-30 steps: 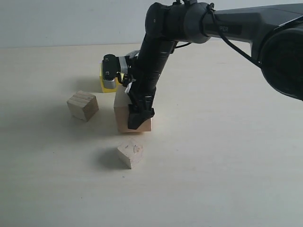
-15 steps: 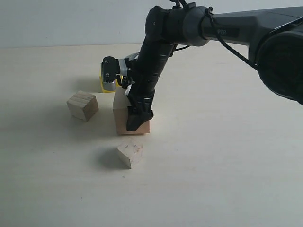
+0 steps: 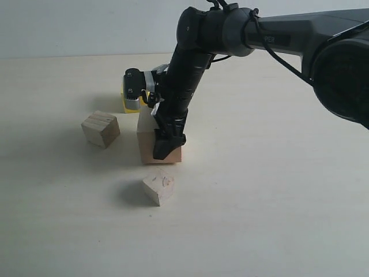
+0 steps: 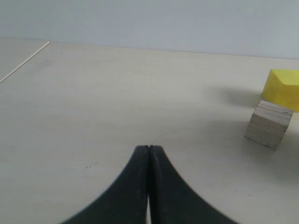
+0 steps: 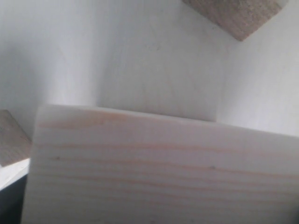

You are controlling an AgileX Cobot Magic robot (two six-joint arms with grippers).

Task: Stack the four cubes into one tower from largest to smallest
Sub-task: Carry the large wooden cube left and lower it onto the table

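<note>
The large pale wooden cube (image 3: 146, 135) sits mid-table, and its grained face fills the lower half of the right wrist view (image 5: 154, 168). My right gripper (image 3: 157, 147) is shut on it, straddling it from above; one dark finger (image 3: 166, 144) shows on its near side and the other is hidden. The yellow cube (image 3: 123, 101) stands just behind, partly hidden by the wrist. A smaller wooden cube (image 3: 101, 128) lies to the left. The smallest cube (image 3: 159, 187), with a knot mark, lies in front. My left gripper (image 4: 148, 147) is shut and empty.
Everything rests on a pale tabletop (image 3: 277, 202) against a plain light wall. The dark right arm (image 3: 190, 63) reaches in from the upper right, over the cubes. A thin seam (image 4: 25, 60) crosses the table in the left wrist view.
The right gripper and the large cube in it have shifted slightly to the left over the last second. The other cubes have not moved.
</note>
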